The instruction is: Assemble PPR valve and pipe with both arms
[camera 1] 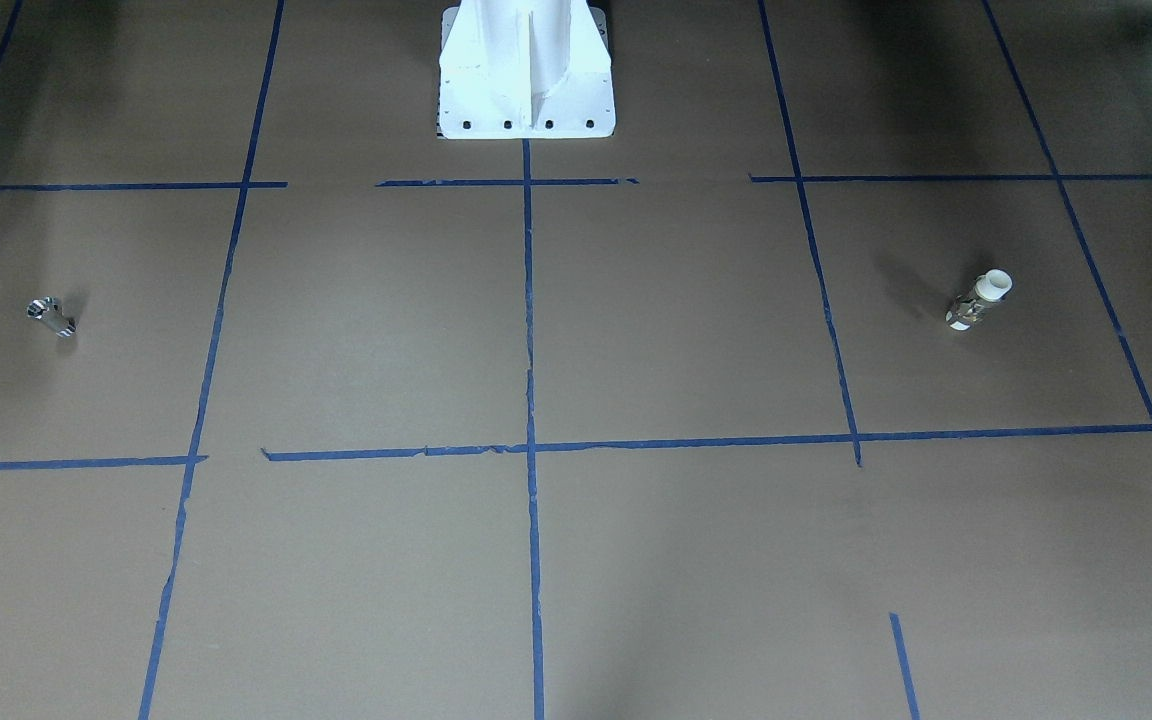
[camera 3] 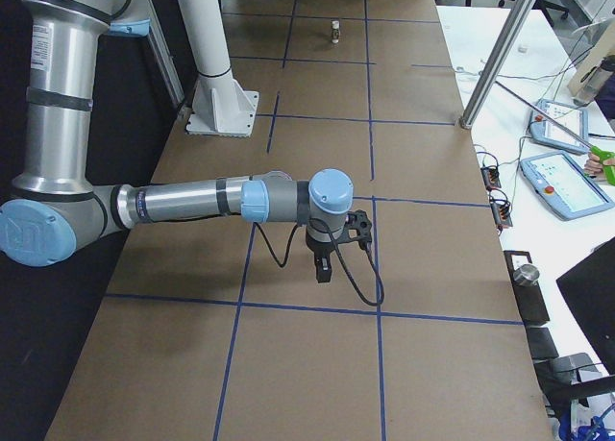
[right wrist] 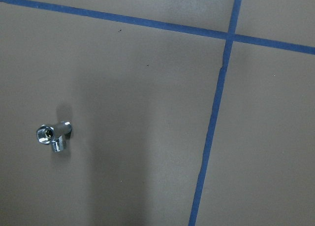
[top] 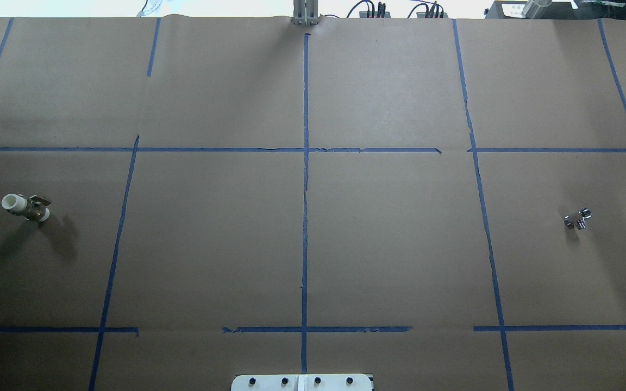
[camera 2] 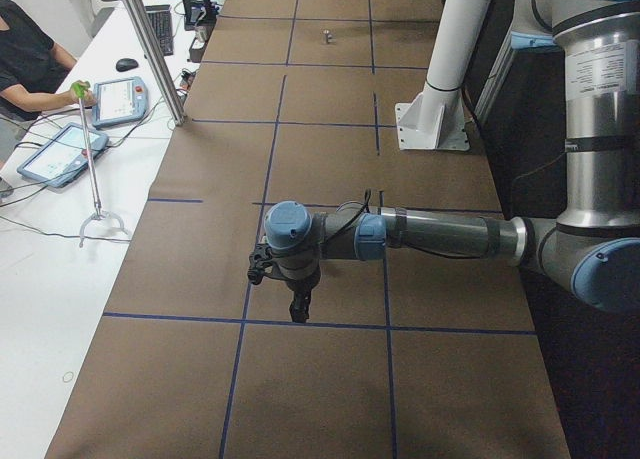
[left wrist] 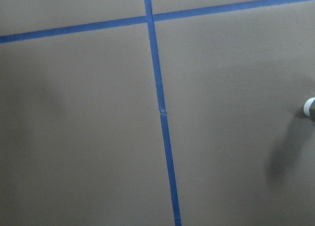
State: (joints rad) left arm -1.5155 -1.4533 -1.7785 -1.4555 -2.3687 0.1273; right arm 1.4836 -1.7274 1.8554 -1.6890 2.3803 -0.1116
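Note:
The PPR valve (camera 1: pixel 978 300), with a white collar and brass-and-silver body, lies on the brown paper at the overhead view's far left (top: pixel 25 207). Its white end just shows at the left wrist view's right edge (left wrist: pixel 310 108). The shiny silver pipe (camera 1: pixel 51 316) lies alone at the overhead view's far right (top: pixel 577 218) and at lower left in the right wrist view (right wrist: pixel 54 136). My left gripper (camera 2: pixel 297 307) and right gripper (camera 3: pixel 325 268) point down above the table. They show only in the side views, so I cannot tell whether they are open or shut.
The white robot pedestal (camera 1: pixel 526 80) stands at the table's middle near edge (top: pixel 302 383). Blue tape lines (top: pixel 305 163) grid the brown paper. A metal post (camera 2: pixel 150 49) and operators' desks with tablets (camera 3: pixel 567 182) border the far side.

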